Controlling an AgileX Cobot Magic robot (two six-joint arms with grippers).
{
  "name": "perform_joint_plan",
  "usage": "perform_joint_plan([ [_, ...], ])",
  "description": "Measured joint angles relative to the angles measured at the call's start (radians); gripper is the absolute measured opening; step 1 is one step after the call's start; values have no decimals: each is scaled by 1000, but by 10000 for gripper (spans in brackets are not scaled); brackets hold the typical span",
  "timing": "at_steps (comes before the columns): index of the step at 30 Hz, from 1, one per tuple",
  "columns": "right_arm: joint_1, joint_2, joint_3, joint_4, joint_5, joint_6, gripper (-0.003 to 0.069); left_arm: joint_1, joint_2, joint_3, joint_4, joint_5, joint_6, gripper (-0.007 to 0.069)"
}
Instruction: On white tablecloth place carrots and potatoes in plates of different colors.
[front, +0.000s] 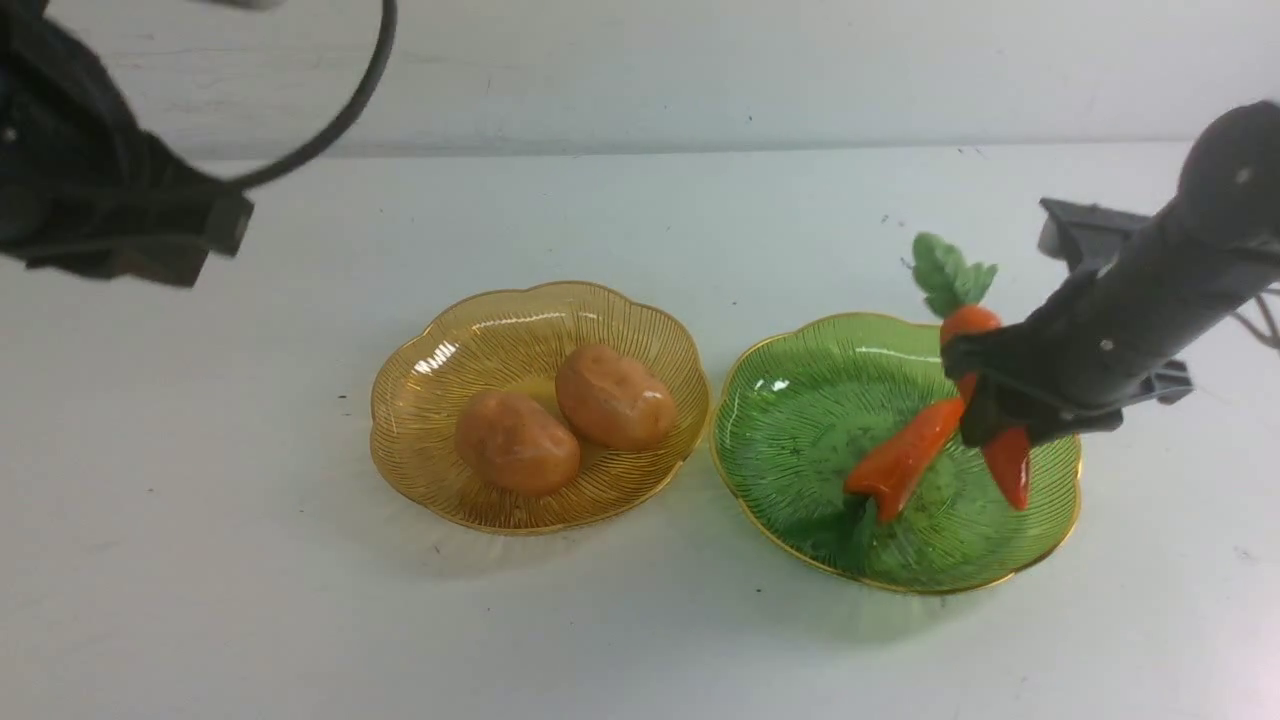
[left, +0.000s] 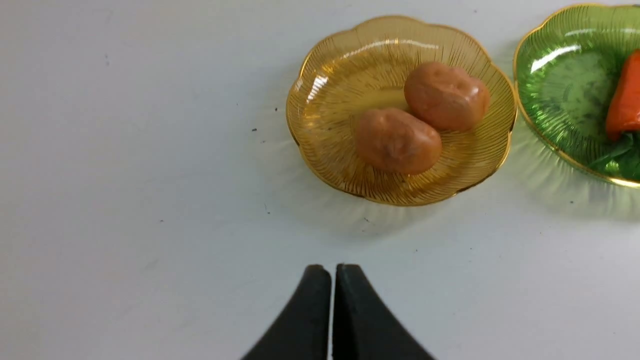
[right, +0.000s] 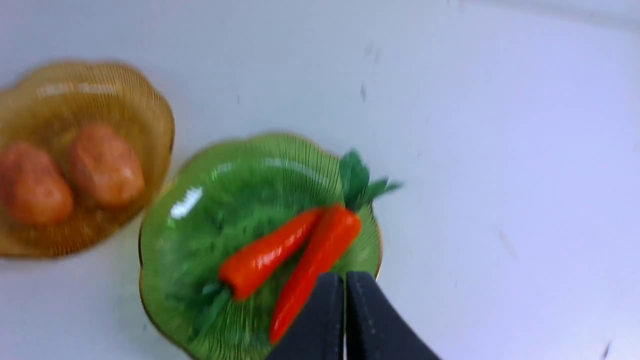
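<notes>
ok so both potatoes (front: 565, 420) are sitting in the amber plate (front: 500, 320), side by side and touching, and both carrots (front: 905, 458) are lying in the green plate (front: 800, 420) on its right. The two plates sit with their rims just beside each other, out in the middle of the white tablecloth (front: 640, 230)

The shorter carrot lies slanted across the green plate with its leaves inside the dish. The longer one has its leafy top poking out over the far rim, and the two meet near that end

The right claw (right: 345, 280) is above the green plate, right over the longer carrot, pinched fully together with nothing in it. The left claw (left: 333, 272) is also closed tight and empty, hanging over bare cloth well apart from the amber plate
</notes>
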Motion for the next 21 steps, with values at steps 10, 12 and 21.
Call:
perform_joint_plan([
  [10, 0, -779, 642, 0, -624, 25, -15, 0, -107, 0, 0, 10, -5, -3],
  [12, 0, -818, 723, 0, -665, 25, -15, 0, -107, 0, 0, 14, -6, -3],
  [21, -1, -819, 745, -4, -723, 26, -15, 0, -490, 255, 24, -87, -10, -3],
])
